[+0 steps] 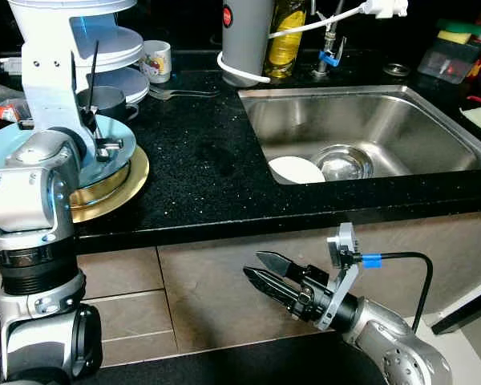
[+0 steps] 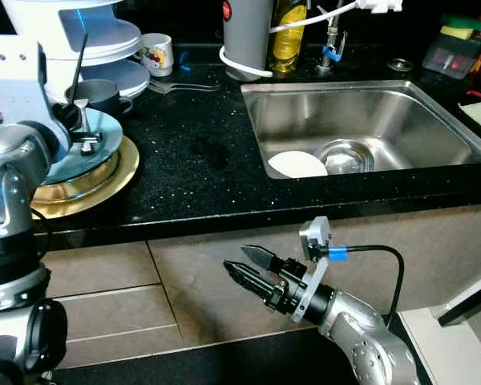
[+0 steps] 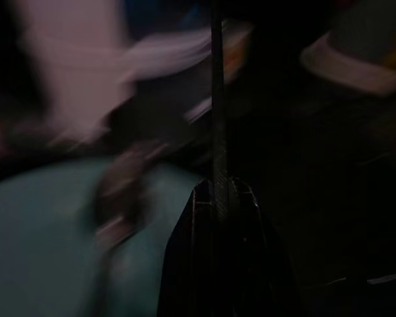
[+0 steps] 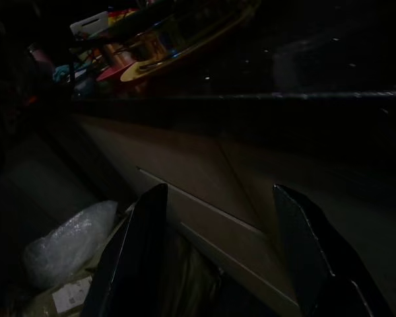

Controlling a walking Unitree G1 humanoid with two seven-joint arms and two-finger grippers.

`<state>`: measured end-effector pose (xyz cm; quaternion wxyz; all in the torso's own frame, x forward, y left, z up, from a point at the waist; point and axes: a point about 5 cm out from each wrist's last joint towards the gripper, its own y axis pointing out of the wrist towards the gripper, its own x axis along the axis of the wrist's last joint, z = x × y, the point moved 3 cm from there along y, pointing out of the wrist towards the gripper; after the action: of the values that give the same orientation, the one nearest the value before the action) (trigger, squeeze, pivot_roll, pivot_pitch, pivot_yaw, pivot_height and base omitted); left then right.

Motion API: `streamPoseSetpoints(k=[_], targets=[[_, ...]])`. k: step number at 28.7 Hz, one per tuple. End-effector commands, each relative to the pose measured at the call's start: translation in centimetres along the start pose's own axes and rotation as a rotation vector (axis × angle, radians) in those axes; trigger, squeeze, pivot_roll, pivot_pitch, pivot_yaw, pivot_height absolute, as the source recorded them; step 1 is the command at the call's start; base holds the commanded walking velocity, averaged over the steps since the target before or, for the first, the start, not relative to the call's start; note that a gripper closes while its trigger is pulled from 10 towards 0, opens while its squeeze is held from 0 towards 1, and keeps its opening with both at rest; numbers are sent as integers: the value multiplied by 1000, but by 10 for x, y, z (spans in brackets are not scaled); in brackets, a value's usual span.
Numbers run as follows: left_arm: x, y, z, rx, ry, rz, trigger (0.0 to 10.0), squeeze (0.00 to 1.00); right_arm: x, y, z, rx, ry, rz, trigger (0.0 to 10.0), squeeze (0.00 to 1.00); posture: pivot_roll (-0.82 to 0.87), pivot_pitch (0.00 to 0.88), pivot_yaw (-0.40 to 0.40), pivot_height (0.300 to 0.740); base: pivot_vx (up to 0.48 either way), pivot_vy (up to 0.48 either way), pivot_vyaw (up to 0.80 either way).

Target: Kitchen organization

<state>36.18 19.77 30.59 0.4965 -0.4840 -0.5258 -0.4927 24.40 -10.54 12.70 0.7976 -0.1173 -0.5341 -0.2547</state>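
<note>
At the black counter, we are working our left gripper (image 1: 96, 120), jaws pinching a thin dark utensil (image 1: 90, 76), above the blue plate (image 1: 8, 156); steadiness matters. Right gripper (image 1: 264, 273) is hanging open.

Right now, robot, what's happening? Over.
Left gripper over blue plate, gripping a thin dark utensil. Right gripper open, idle below counter. Nothing blocking.

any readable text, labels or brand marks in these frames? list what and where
No text can be read.
Mug: coloured print, too small to read.
Grey appliance: red round badge near its top, mark inside illegible.
Oil bottle: no label legible.
Packet on the floor: white label, too dark to read.
</note>
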Motion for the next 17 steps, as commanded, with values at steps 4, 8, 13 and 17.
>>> streamPoseSetpoints(k=[4, 8, 13, 17], targets=[[22, -10, -45, -269, -110, -141, 10000, 0, 3, -3, -6, -47, 39, -50, 10000, 0, 117, 20, -70, 740, 0, 0, 0], [20, -19, -67, -429, -148, -165, 10000, 0, 4, -4, -8, -62, 54, -61, 10000, 0, 113, 20, -68, 740, 0, 0, -105], [23, -22, -78, -520, -150, -203, 10000, 0, 4, -5, -7, -48, 57, -68, 10000, 0, 111, 19, -65, 740, 0, 0, -724], [29, -26, -88, -621, -131, -255, 10000, 0, 5, -5, -6, -43, 55, -78, 10000, 0, 105, 19, -62, 740, 0, 0, -800]])
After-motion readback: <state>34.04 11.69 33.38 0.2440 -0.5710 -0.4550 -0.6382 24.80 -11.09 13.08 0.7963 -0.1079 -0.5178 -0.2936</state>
